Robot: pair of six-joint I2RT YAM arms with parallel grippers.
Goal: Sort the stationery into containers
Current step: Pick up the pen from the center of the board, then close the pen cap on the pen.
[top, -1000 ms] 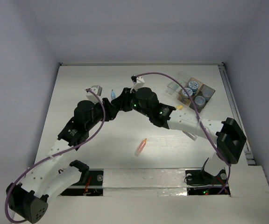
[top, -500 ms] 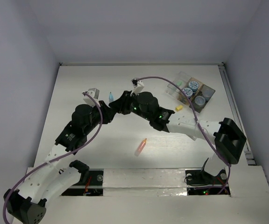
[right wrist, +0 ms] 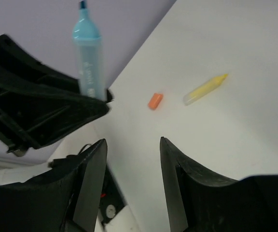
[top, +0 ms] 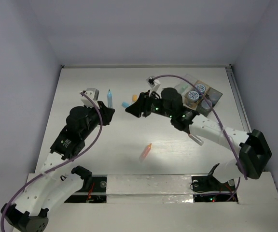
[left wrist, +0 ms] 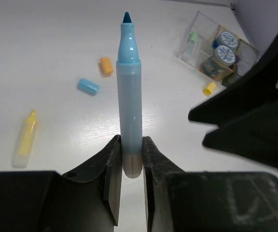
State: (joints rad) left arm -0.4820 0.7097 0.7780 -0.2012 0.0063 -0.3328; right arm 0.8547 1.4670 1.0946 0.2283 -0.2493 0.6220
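Step in hand, as far as you can judge: holding one pen up to be capped. Your left gripper [left wrist: 129, 164] has its jaws clamped on the lower end of a blue marker [left wrist: 129, 92], which stands upright with its tip bare, lifted off the desk [top: 81, 77]. Your right gripper [right wrist: 132, 145] hangs just beside it, jaws apart with nothing between them. The clear box [left wrist: 201, 29] and dark tray [top: 216, 94] sit well apart to the right, with round jars [left wrist: 224, 38] in them. A yellow marker [left wrist: 24, 139], blue cap [left wrist: 88, 86], orange cap [left wrist: 106, 65] and pink pen [top: 145, 152] lie loose. Next you probably need to pick up the blue cap with the right gripper and put it on the marker. Keep the marker tip clear of the right jaws.
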